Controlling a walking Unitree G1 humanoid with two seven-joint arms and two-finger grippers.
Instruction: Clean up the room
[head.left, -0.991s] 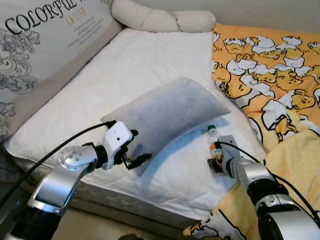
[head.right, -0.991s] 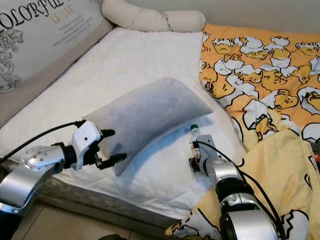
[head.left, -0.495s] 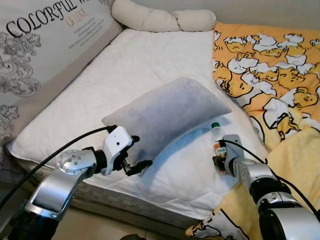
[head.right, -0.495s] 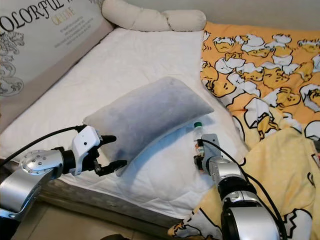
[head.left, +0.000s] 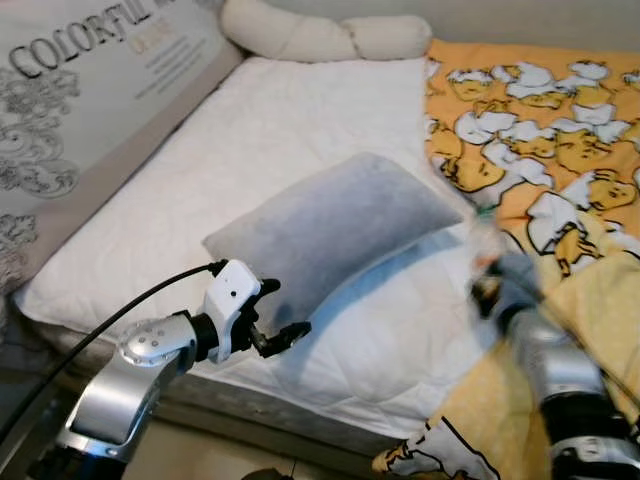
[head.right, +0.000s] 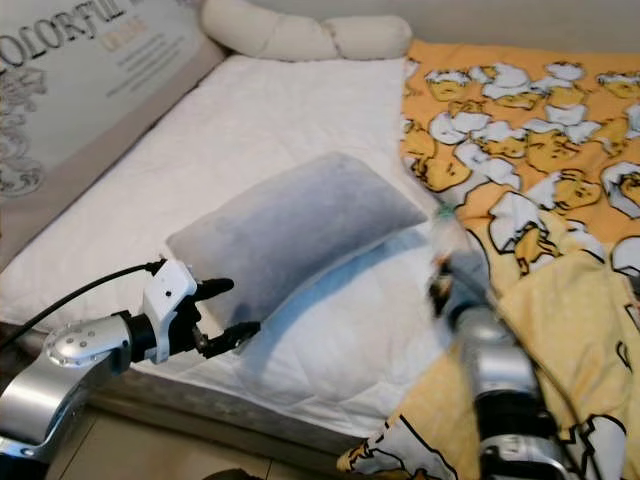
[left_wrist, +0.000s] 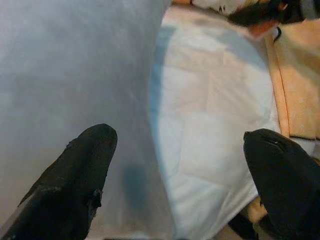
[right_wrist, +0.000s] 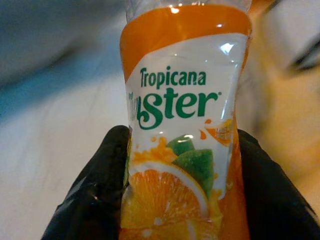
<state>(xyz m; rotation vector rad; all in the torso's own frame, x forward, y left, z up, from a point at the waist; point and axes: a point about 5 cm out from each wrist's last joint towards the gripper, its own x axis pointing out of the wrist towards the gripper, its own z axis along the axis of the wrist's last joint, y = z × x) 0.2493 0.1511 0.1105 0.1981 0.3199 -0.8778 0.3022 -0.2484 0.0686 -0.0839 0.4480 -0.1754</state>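
A grey pillow (head.left: 340, 225) lies slanted on the white mattress (head.left: 250, 130). My left gripper (head.left: 285, 310) is open at the pillow's near corner. In the left wrist view its fingers (left_wrist: 75, 180) straddle the pillow edge (left_wrist: 65, 65) without closing on it. My right gripper (head.right: 447, 285) is blurred by motion beside the duck blanket, shut on a small bottle (head.right: 443, 235) with a green cap. The right wrist view shows the orange Tropicana Twister bottle (right_wrist: 180, 100) upright, with a black finger (right_wrist: 95, 195) pressed against each side.
A yellow duck-print blanket (head.left: 540, 110) covers the bed's right side and hangs over the near edge. A cream knotted cushion (head.left: 320, 35) lies at the far end. A large printed "COLORFUL" panel (head.left: 90, 90) runs along the left. The mattress front edge (head.left: 330, 425) is near my arms.
My right arm has swung right and away from the pillow with the bottle in it, now blurred. The left gripper has stayed open at the pillow's corner, shifting a little.
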